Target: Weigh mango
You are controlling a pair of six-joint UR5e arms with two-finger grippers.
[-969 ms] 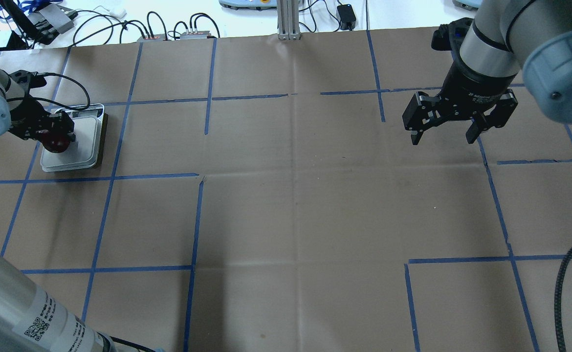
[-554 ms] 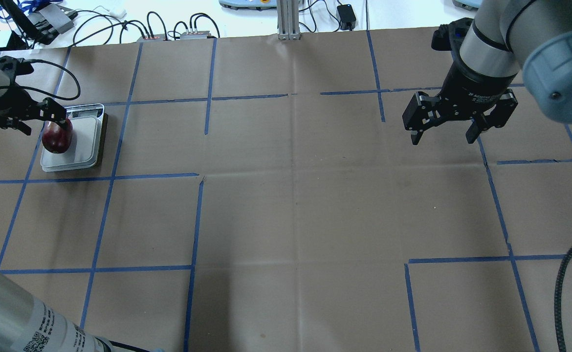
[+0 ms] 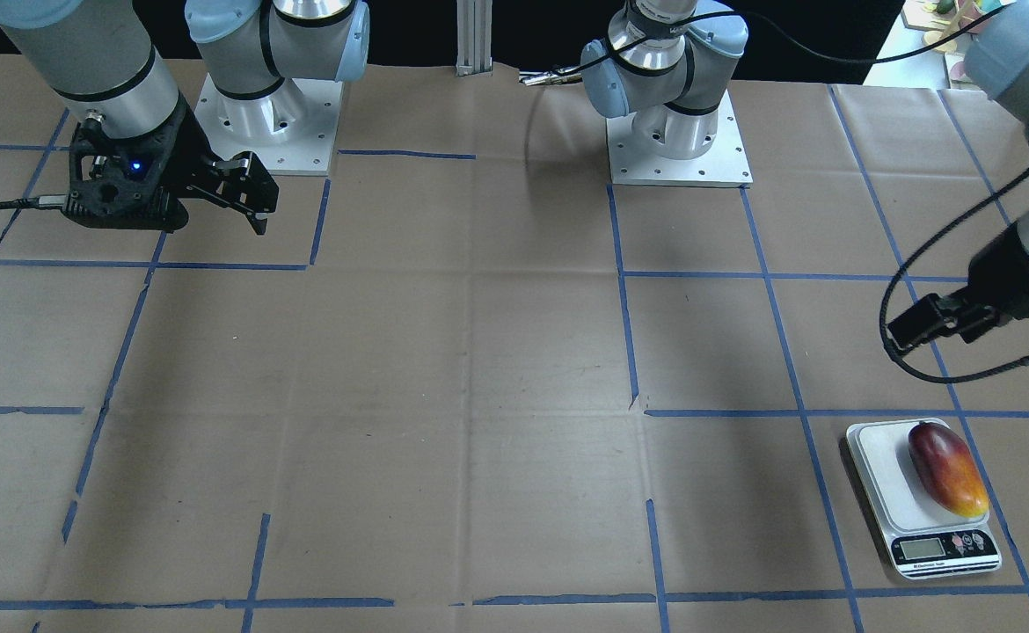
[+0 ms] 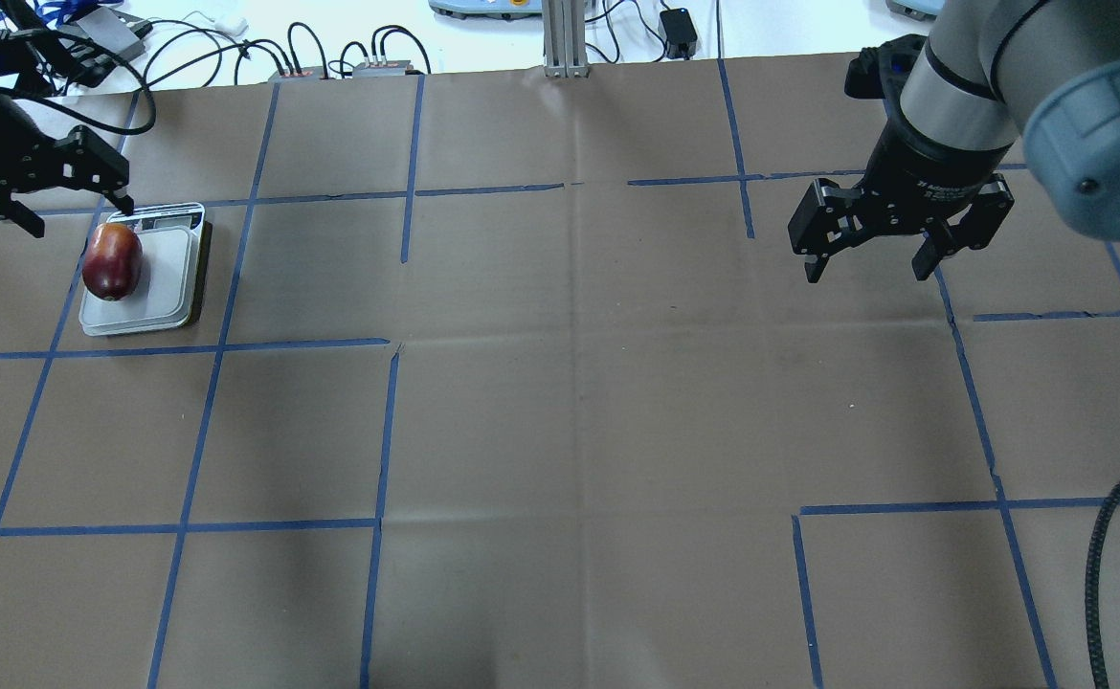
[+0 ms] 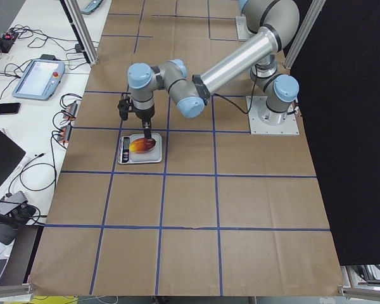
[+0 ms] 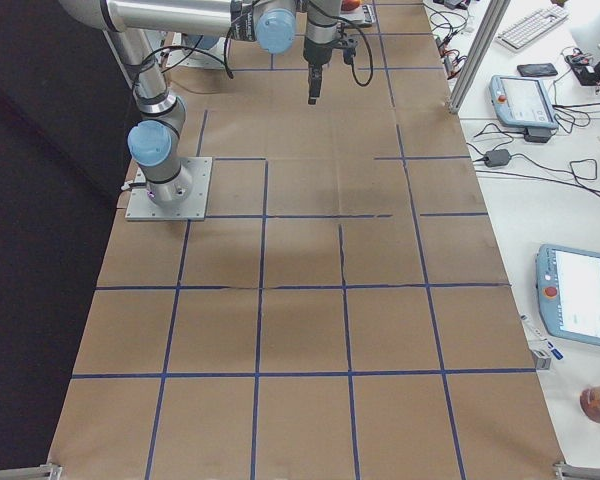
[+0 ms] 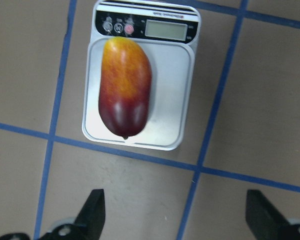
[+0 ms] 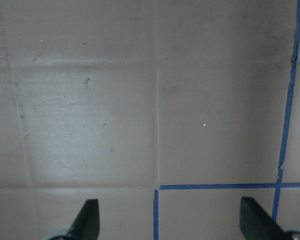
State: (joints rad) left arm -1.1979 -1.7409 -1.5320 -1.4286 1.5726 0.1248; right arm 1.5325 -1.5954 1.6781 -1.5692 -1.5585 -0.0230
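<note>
The left jaws are wide open and hold nothing. In the left wrist view their two black fingertips (image 7: pixel 93 210) stand far apart at the bottom, and only the bench shows between them. These jaws hang in the air high above the scale (image 4: pixel 169 279), near the end away from the screen, and they touch nothing.

The right jaws are wide open too, and they hold nothing. Their fingertips (image 8: pixel 88 216) show at the bottom of the right wrist view, over brown paper and blue tape. They hang above the bench (image 4: pixel 570 383), on the other side, well apart from the scale.

The mango (image 7: pixel 125 90) lies flat on the white plate of the scale. It sits to one side of the plate, not in the middle. Its yellow end points to the screen (image 7: pixel 165 30) and the little buttons. Its dark red end lies near the plate's other edge. Nothing touches the mango but the plate.

The scale sits on the bench close to a blue tape line (image 4: pixel 225 287). The bench is covered in brown paper, and blue tape lines cut it into big squares.
</note>
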